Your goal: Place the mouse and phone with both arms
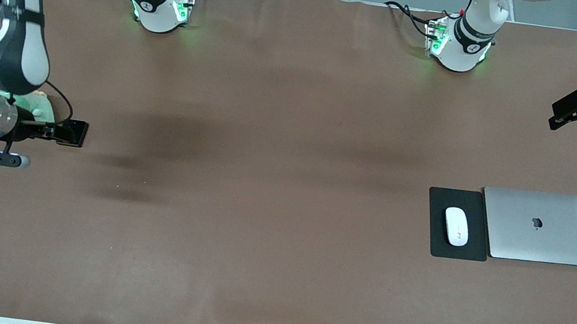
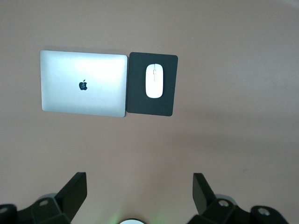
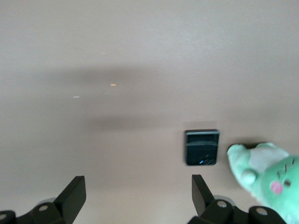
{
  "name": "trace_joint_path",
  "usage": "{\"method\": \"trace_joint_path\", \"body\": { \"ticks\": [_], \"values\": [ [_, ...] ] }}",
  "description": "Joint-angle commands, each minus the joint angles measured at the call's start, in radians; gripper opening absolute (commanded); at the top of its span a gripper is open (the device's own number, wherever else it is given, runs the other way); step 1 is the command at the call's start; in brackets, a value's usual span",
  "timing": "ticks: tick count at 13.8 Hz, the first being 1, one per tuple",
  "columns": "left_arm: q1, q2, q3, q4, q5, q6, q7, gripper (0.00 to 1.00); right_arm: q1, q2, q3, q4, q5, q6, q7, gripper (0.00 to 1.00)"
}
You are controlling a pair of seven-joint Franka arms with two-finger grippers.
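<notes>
Brown table (image 1: 274, 182) bare btwn phone (image 1: 73, 133) & mouse (image 1: 456, 226).

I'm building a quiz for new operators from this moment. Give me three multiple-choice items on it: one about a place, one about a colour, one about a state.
1. Where does the mouse lie?
A. on the dark pad
B. on the laptop
C. on bare table

2. What colour is the plush toy beside the phone?
A. red
B. green
C. blue

3. How do the left pincer and the right pincer stand?
A. both open, holding nothing
B. left shut on the mouse
C. right shut on the phone

Key: 1 A, the white mouse sits on the pad next to the closed laptop. 2 B, the toy is pale green. 3 A, each wrist view shows fingers spread with only table between.
</notes>
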Motion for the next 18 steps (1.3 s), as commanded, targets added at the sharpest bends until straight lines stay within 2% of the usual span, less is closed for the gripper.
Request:
{"method": "trace_joint_path", "body": {
  "ticks": [1, 5, 9, 14, 15, 18],
  "values": [
    [0.007, -0.024, 0.0, -0.021, -0.012, -0.005, 0.021, 1.0, 0.032, -0.125, 0.0, -0.029, 0.002, -0.039, 0.063, 1.0],
    [0.008, -0.014, 0.0, -0.004, -0.009, -0.005, 0.022, 1.0, 0.032, -0.208, 0.002, -0.003, 0.03, -0.126, 0.088, 1.0],
    [0.011, -0.014, 0.008, 0.005, -0.017, -0.003, 0.024, 1.0, 0.032, -0.205, -0.001, 0.14, 0.03, -0.244, 0.085, 1.0],
    [0.008, -0.014, 0.009, 0.014, -0.015, -0.005, 0.022, 1.0, 0.013, -0.215, 0.0, 0.244, 0.011, -0.349, 0.072, 1.0],
    [0.008, -0.014, 0.008, 0.014, -0.015, -0.005, 0.022, 1.0, -0.003, -0.217, 0.009, 0.247, 0.014, -0.379, 0.074, 1.0],
    [0.01, -0.011, 0.008, 0.014, -0.015, -0.005, 0.024, 1.0, -0.102, -0.231, 0.119, 0.25, 0.013, -0.393, 0.071, 1.0]
  ]
}}
